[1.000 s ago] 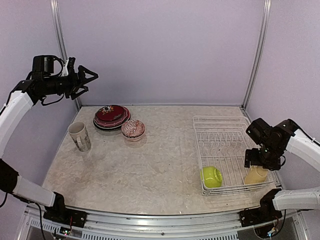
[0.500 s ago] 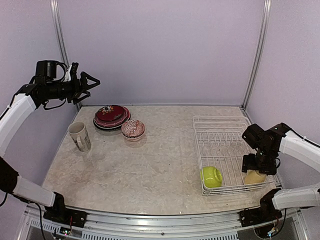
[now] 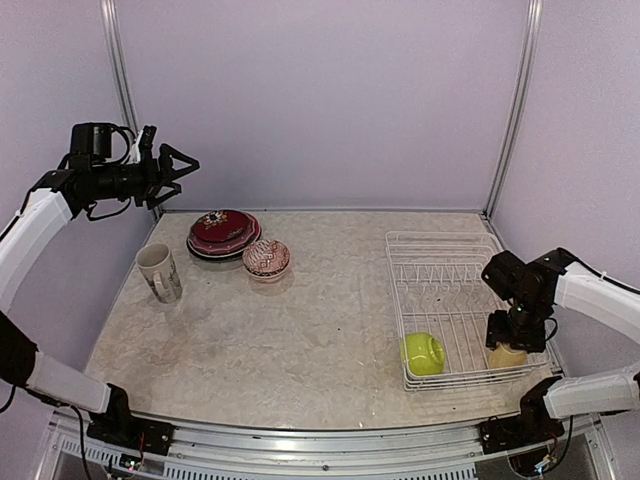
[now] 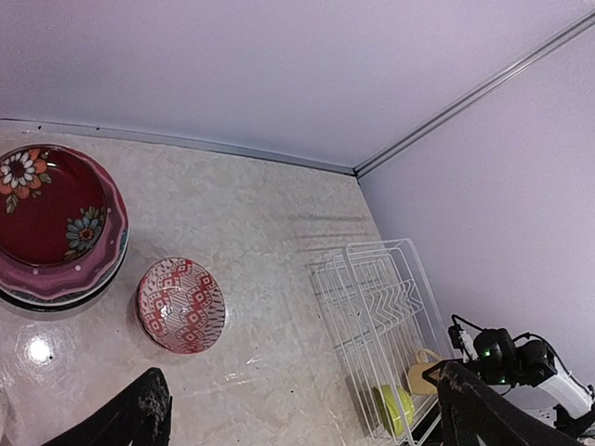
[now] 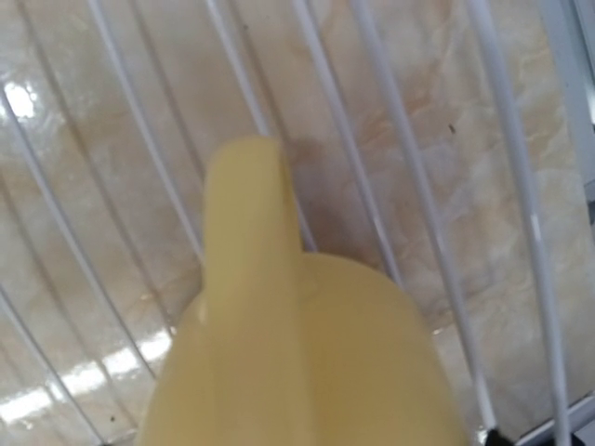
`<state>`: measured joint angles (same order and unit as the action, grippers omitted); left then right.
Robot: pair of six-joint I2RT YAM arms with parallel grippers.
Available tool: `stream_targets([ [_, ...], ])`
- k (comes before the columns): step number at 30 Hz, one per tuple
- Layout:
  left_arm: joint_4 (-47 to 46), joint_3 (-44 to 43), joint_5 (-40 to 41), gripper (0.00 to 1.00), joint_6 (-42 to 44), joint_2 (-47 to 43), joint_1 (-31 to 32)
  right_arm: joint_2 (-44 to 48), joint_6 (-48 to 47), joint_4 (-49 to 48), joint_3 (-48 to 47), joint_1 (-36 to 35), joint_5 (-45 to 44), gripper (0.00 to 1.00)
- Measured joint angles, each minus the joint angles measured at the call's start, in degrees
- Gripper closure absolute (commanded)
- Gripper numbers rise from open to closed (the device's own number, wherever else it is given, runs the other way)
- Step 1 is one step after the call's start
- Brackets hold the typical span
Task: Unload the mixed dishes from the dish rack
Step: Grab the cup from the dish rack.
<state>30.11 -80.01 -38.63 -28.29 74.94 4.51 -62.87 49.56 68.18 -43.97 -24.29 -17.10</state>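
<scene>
You are on the last two pieces in the dish rack (image 3: 441, 243): the yellow mug (image 3: 508, 355) in its near right corner and the lime-green bowl (image 3: 423, 353) beside it at the near left. Your right tool (image 3: 509, 337) sits directly on top of the mug. In the right wrist view the mug fills the frame, handle uppermost, and no fingers show, but the tool is clenched on it. I judge this to be the pick-up step for the mug.

The next move calls for a firm hold, then a short shift left within the rack, towards the bowl. The rack's near and right rims hem the mug in closely, and the right enclosure wall is near your arm, so there is little room to swing outward. Shift it left towards the bowl instead.

Your left tool (image 3: 188, 163) hangs high at the far left, fingers spread and grasping nothing, well clear of everything. On the worktop (image 3: 320, 320) the cream mug (image 3: 159, 272), the stacked plates (image 3: 222, 233) and the red-patterned bowl (image 3: 266, 258) crowd the far left, while the middle offers wide room for setting down
</scene>
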Motion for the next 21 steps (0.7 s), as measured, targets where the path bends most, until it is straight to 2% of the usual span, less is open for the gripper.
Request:
stream_targets([
  [4,-0.1,0.0,-0.5,0.05,-0.2,0.0,-0.1,0.8,-0.2,0.6,-0.6,0.0,0.4,0.76],
  [9,-0.2,0.1,-1.1,0.05,-0.3,0.0,-0.1,2.8,-1.0,-0.9,-3.8,0.0,3.1,0.88],
  [17,-0.2,0.3,-1.6,0.05,-0.4,0.0,0.0,1.8,-4.4,-9.7,-5.3,0.1,6.7,0.95],
  [21,-0.2,0.3,-1.7,0.05,-0.4,0.1,0.1,-3.2,-7.2,-14.3,-5.3,0.2,9.5,0.89],
])
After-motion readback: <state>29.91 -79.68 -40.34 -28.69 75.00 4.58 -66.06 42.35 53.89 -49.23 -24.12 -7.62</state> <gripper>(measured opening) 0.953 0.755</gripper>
